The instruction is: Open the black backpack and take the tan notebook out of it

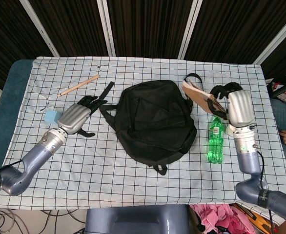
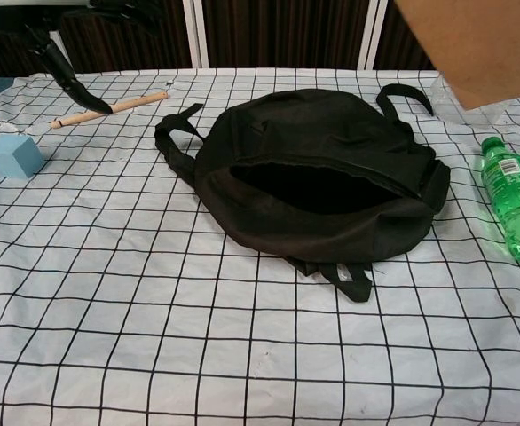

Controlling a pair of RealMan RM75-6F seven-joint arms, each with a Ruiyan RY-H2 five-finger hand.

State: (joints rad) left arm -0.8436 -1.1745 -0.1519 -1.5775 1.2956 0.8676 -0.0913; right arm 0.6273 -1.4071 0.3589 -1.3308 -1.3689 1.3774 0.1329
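The black backpack (image 1: pixel 153 122) lies mid-table, its mouth (image 2: pixel 318 188) gaping toward the chest view. My right hand (image 1: pixel 227 96) grips the tan notebook (image 1: pixel 197 93) in the air beside the backpack's top handle, above the table's right side. In the chest view the notebook (image 2: pixel 482 44) fills the top right corner. My left hand (image 1: pixel 79 113) hovers left of the backpack, apart from it, with dark fingers (image 2: pixel 65 69) spread and hanging. It holds nothing, and the shoulder strap (image 1: pixel 105 92) lies just beyond its fingertips.
A green bottle (image 1: pixel 214 142) lies right of the backpack, to the left of the right forearm. A blue cube (image 1: pixel 51 117) and a wooden stick (image 1: pixel 78 86) lie at the left. A clear plastic container (image 2: pixel 460 96) sits at the back right.
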